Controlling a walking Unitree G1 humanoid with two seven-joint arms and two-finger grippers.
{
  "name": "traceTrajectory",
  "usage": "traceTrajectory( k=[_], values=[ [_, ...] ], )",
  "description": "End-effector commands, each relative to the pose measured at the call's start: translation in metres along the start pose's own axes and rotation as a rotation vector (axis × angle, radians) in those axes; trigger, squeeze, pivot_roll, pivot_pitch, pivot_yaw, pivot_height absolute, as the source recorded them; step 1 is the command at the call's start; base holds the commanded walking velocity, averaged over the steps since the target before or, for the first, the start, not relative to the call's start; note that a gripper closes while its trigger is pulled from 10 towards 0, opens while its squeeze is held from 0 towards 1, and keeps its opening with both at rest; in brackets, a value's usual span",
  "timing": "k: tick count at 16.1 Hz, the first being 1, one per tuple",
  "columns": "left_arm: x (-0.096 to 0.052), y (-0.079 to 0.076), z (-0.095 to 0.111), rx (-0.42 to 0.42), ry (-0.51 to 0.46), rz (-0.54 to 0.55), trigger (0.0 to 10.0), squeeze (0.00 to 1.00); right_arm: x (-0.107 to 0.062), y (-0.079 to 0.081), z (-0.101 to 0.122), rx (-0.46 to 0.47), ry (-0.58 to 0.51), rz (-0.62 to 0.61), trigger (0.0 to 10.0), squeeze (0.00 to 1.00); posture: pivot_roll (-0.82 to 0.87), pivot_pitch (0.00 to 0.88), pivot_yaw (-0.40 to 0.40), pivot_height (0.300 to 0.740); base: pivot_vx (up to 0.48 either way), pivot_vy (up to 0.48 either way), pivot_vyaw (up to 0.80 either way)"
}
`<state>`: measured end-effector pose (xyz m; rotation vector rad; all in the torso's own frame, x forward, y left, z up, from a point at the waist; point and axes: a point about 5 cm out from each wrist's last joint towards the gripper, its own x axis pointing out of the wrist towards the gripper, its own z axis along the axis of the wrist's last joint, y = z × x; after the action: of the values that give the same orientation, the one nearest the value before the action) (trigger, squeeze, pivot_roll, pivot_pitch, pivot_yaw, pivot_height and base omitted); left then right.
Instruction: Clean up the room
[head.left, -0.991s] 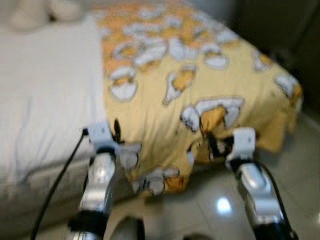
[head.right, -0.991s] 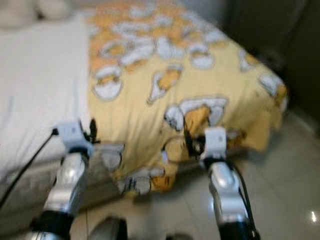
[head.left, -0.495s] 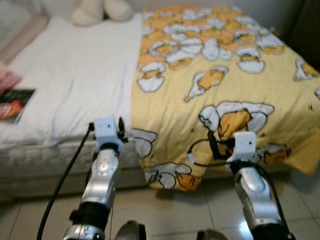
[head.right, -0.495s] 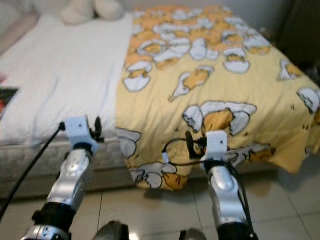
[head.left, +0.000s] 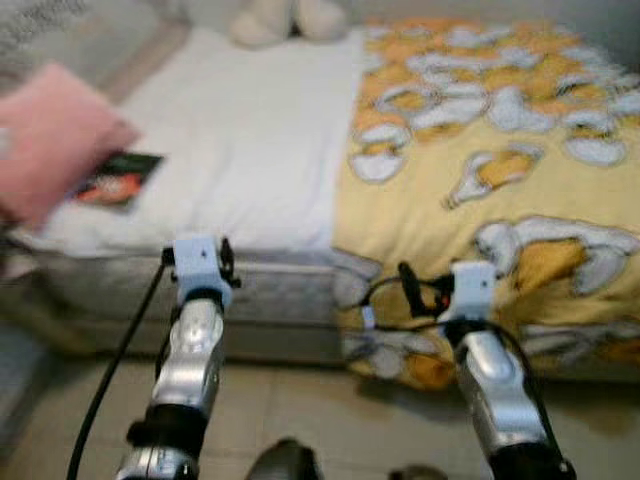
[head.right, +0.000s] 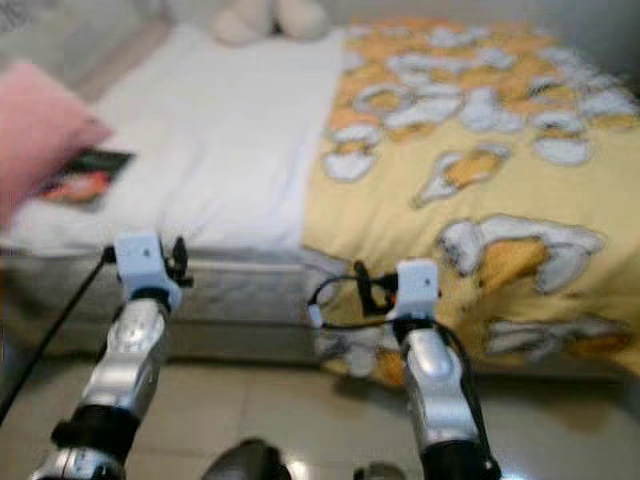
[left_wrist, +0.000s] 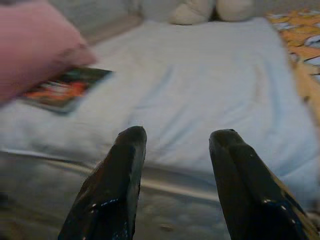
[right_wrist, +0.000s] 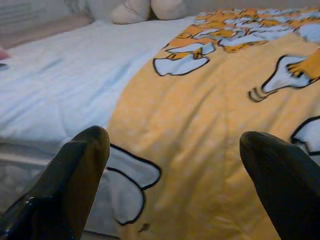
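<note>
The left gripper (left_wrist: 175, 150) is held out in front of the bed's near edge with its two black fingers (left_wrist: 125, 165) apart and nothing between them; past it lies the white sheet (head.left: 250, 150) of the bed. The right gripper (right_wrist: 175, 160) is also raised before the near edge, its fingers spread wide and holding nothing, and it faces the yellow patterned blanket (head.left: 500, 170), which covers the right half of the bed and hangs over the near edge toward the tiled floor (head.left: 330, 410). On the sheet near the bed's left edge lies a dark book or magazine (head.left: 120, 180) with a red and orange cover, flat, well apart from both grippers. A pink pillow overlaps the book's left end. At the bed's far edge, against the head end, rests a pale plush toy (head.left: 285, 20), just beside the blanket's far left corner.
</note>
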<state>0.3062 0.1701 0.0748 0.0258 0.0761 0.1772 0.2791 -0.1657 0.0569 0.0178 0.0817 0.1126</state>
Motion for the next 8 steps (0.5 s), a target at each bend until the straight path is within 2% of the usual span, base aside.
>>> traceTrajectory(
  k=[1,3,5,6,7,8],
  values=[
    [-0.0007,-0.0027,0.0098,0.027,-0.062,-0.014,10.0,1.00,-0.0002,-0.0056,0.0049,0.011,-0.029,-0.020,10.0,0.00,-0.17,0.000,0.084,0.695,0.000,0.000,0.63],
    [0.0015,-0.0081,0.0161,0.023,-0.079,-0.027,10.0,1.00,0.0009,-0.0068,0.0061,-0.008,-0.033,-0.016,10.0,0.00,-0.17,0.000,0.084,0.695,0.000,0.000,0.63],
    [0.0021,-0.0110,0.0140,0.023,-0.064,-0.044,10.0,1.00,0.0030,-0.0045,0.0060,-0.010,-0.031,-0.004,10.0,0.00,-0.17,0.000,0.084,0.695,0.000,0.000,0.63],
    [0.0005,-0.0110,0.0122,0.028,-0.060,-0.049,10.0,0.75,0.0034,-0.0032,0.0055,-0.009,-0.029,0.004,10.0,0.00,-0.16,0.000,0.084,0.695,0.000,-0.259,0.62],
    [-0.0023,-0.0105,0.0096,0.040,-0.055,-0.048,10.0,0.00,0.0030,-0.0017,0.0040,-0.011,-0.022,0.014,10.0,0.00,-0.16,0.000,0.083,0.695,0.000,-0.454,0.61],
    [-0.0043,-0.0120,0.0067,0.053,-0.049,-0.065,10.0,0.00,0.0027,-0.0009,0.0029,-0.015,-0.016,0.023,10.0,0.00,-0.16,0.000,0.083,0.695,0.000,-0.454,0.61]
  ],
)
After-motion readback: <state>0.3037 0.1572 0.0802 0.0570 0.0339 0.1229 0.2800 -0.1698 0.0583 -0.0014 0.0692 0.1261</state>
